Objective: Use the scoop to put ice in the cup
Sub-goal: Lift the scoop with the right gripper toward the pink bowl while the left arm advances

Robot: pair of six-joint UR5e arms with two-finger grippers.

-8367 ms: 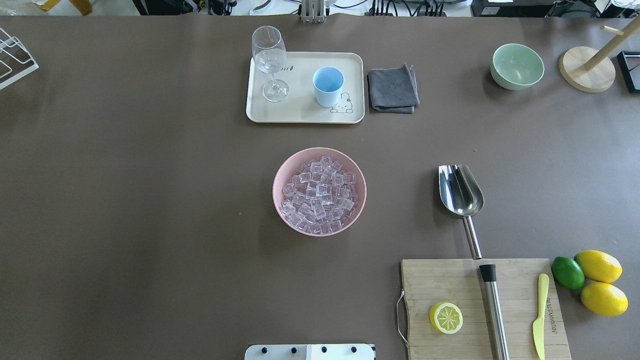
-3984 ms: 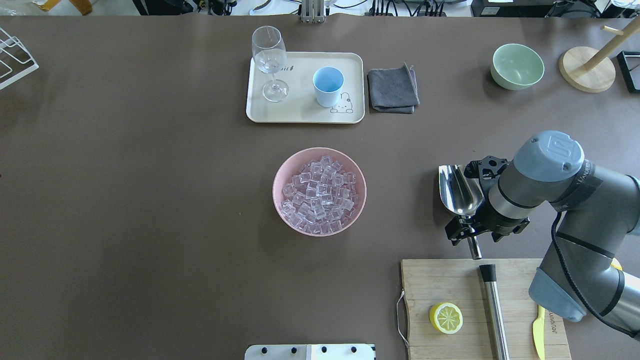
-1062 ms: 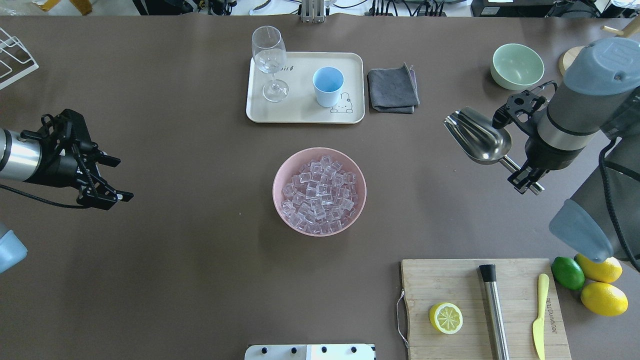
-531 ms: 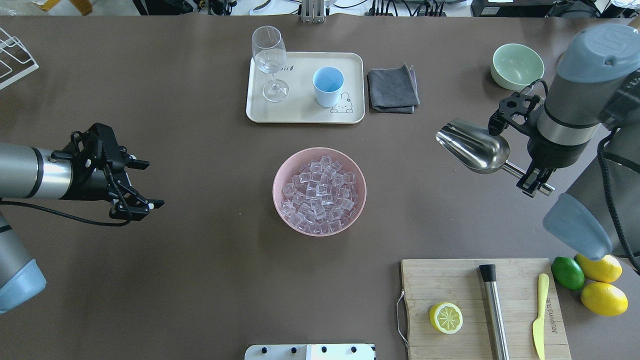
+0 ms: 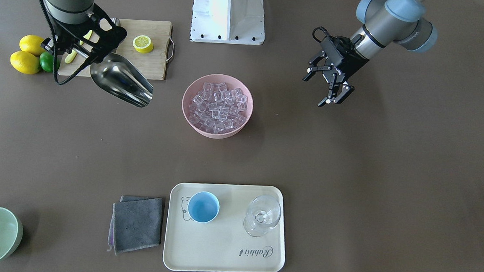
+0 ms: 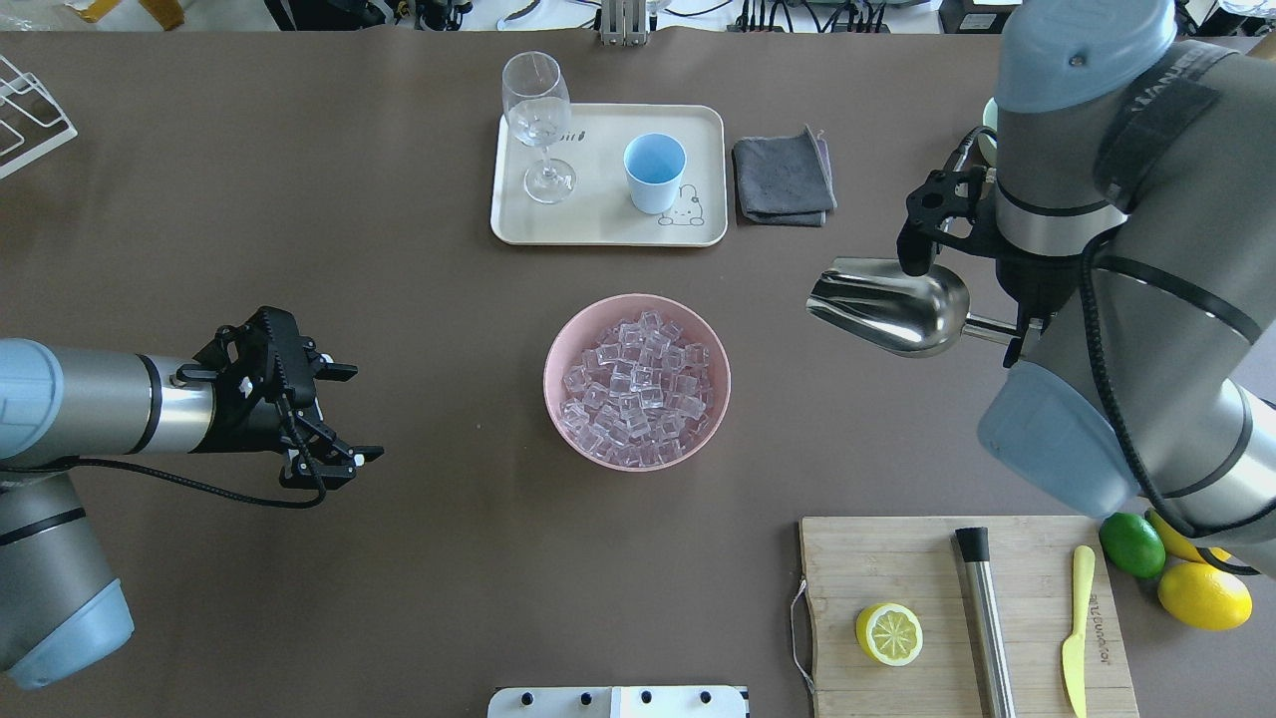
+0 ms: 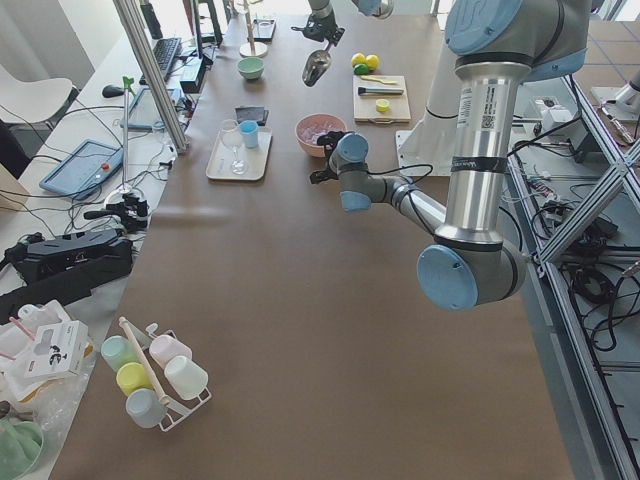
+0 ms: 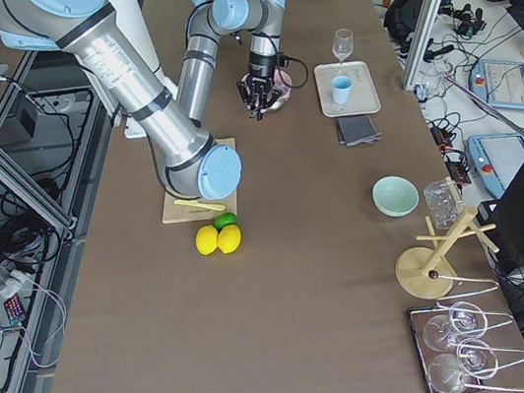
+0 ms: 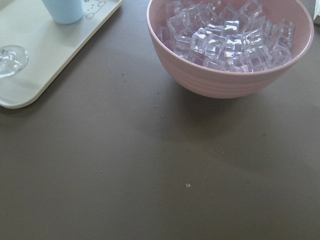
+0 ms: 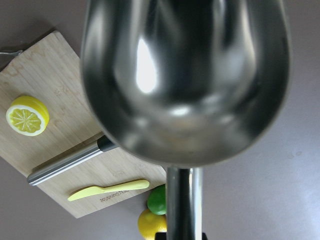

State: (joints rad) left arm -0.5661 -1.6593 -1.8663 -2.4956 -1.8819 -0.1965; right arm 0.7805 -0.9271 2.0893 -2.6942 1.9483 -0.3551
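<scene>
Brown surface [image 6: 399, 598] stretches all round, and at its middle sits a pink bowl [image 6: 573, 334] heaped with ice [image 6: 638, 389]. On the robot's right of the bowl, the right fingers [image 6: 1013, 347] are clamped on the thin handle of the scoop [image 6: 887, 304]. It hangs in the air, clear of the bowl, with its open mouth turned toward the bowl and dipped a little. Its trough is empty, shiny metal.

On the bowl's other side, the left fingers [image 6: 339, 372] are spread wide with nothing between them. They point at the bowl from well apart, low over the surface.

Beyond the bowl, away from the robot, a cream tray [image 6: 598, 214] carries the cup [image 6: 654, 170], upright and empty, with a stemmed glass [image 6: 536, 100] near it. A grey cloth [image 6: 784, 178] lies just beside the tray, on the scoop's side. Nearer the robot than the bowl, toward its right, a board [image 6: 877, 558] holds a half lemon [image 6: 888, 633], a steel cylinder [image 6: 987, 618] and a yellow knife [image 6: 1077, 628].
</scene>
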